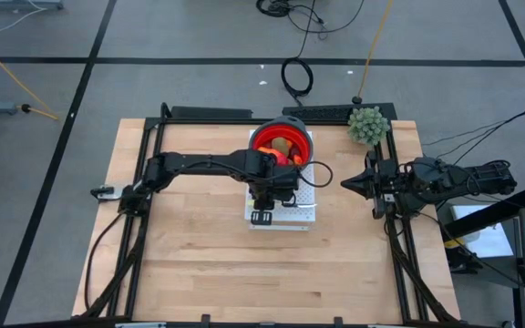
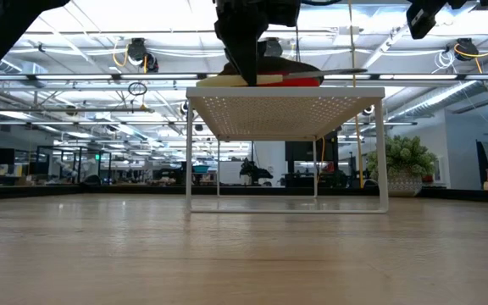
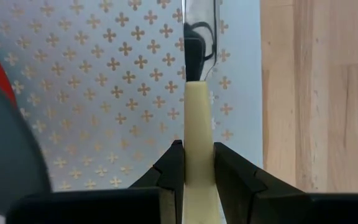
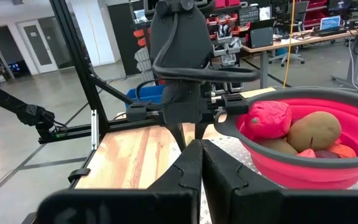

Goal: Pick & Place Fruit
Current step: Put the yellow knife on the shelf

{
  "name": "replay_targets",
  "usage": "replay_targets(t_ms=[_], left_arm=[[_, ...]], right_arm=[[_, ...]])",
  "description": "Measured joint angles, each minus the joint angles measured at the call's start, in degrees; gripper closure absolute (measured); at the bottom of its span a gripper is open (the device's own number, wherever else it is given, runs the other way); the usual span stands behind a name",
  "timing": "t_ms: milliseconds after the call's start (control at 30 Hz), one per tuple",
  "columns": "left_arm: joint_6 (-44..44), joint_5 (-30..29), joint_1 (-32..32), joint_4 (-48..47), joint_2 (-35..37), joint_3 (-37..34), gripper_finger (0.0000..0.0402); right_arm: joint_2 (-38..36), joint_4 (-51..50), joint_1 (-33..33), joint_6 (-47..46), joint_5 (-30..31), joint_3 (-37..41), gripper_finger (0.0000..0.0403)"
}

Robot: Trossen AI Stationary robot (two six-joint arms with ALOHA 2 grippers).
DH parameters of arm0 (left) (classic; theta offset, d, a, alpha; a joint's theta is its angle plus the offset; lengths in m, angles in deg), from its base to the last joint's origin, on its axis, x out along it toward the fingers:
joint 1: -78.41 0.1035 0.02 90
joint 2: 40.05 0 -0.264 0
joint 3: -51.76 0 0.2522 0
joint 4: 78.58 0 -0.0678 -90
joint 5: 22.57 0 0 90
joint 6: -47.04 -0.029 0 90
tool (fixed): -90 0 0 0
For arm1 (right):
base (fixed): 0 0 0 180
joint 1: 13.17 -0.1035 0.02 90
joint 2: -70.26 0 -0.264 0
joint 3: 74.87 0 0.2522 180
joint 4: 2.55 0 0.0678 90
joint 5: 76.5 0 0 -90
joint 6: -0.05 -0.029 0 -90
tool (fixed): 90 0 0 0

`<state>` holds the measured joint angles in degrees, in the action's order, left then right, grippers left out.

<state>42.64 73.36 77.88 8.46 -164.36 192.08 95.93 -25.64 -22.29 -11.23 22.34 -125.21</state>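
Our left gripper (image 3: 197,165) has its jaws clamped on a cream handle (image 3: 197,124), probably the knife, at frame centre beside the red bowl (image 1: 283,144); next we set it down. Our right gripper (image 1: 346,182), jaws fully closed, waits.

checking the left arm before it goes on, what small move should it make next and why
Probably lower a little. The left claw is shut on a pale handle, seemingly the knife's, held just above the white perforated rack beside the red bowl of fruit. Lowering it should set it down on the rack. The right claw waits shut, off to the side.
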Motion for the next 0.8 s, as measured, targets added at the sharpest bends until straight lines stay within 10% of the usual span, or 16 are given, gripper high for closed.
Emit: replay_targets(t_ms=[800], left_arm=[[1.2,-0.1,0.1,1.2,-0.6,0.0,0.0334]], right_arm=[[0.0,0.0,0.0,0.0,0.0,0.0,0.0402]])
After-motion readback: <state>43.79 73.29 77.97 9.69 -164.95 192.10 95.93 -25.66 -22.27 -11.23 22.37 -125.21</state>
